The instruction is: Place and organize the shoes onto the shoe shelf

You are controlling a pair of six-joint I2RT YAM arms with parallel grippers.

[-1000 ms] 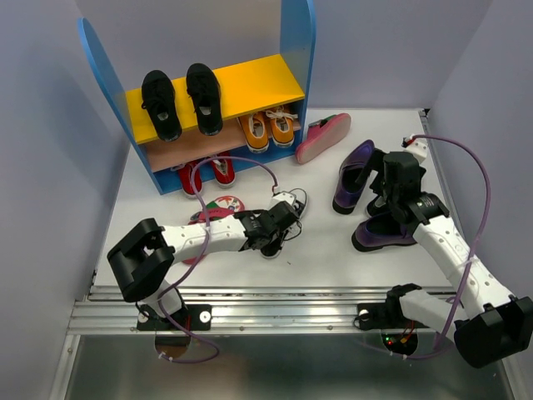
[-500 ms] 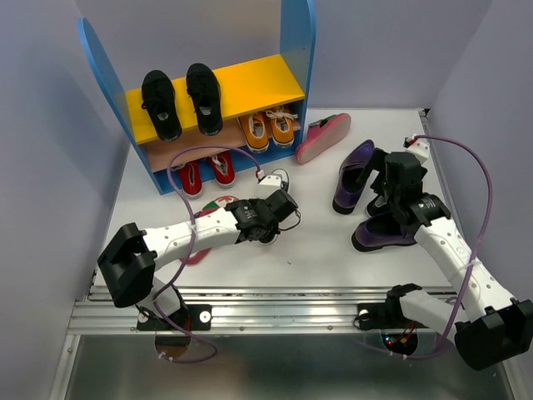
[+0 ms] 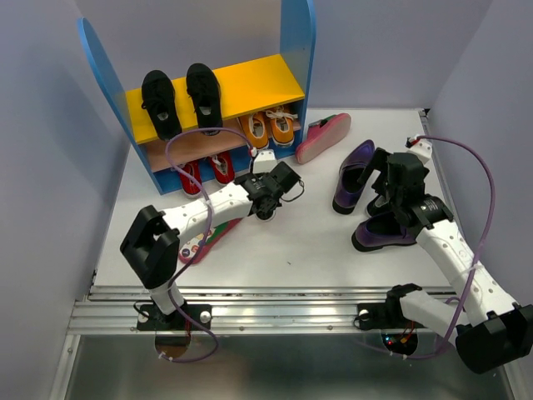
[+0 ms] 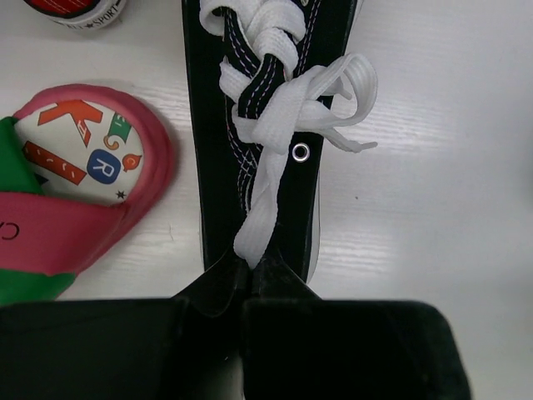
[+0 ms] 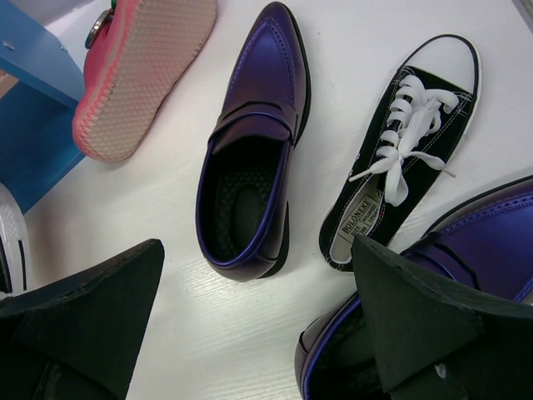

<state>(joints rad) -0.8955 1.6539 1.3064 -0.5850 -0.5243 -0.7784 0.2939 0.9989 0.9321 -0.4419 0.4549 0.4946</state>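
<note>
Left arm: the left gripper [image 4: 250, 279] is closed tight, its fingers pinching the white lace at the tongue of a black-white sneaker [image 4: 258, 100]; nothing else is in its grasp
Carried item: the black-white sneaker points toe-first at the shoe shelf [image 3: 297, 50], just in front of the lower board [image 3: 179, 152] and near the gap between the red pair [image 3: 222, 167] and the orange pair [image 3: 255, 132]; whether its sole touches the table [image 3: 316, 250] cannot be told
Beside it: a pink flip-flop [image 4: 100, 167] lies flat just beside the sneaker, printed insole and green strap facing up
Right arm: the right gripper [image 5: 258, 258] is spread wide and holds nothing; it hangs over the right side of the table
Below the right arm: a purple loafer [image 5: 250, 167] stands upright on the table; a second loafer [image 5: 500, 233] is partly hidden behind one finger; a second sneaker [image 5: 400, 142] lies laces-up between the two
Shelf, right side: the other flip-flop [image 3: 323, 136] is tilted with its sole showing, close to the blue panel; contact cannot be told
Shelf, top: the yellow top board [image 3: 258, 83] carries a black pair [image 3: 160, 104], side by side on its left half
Shelf, bottom: red pair at the left; orange pair on the middle board above, at the right
</note>
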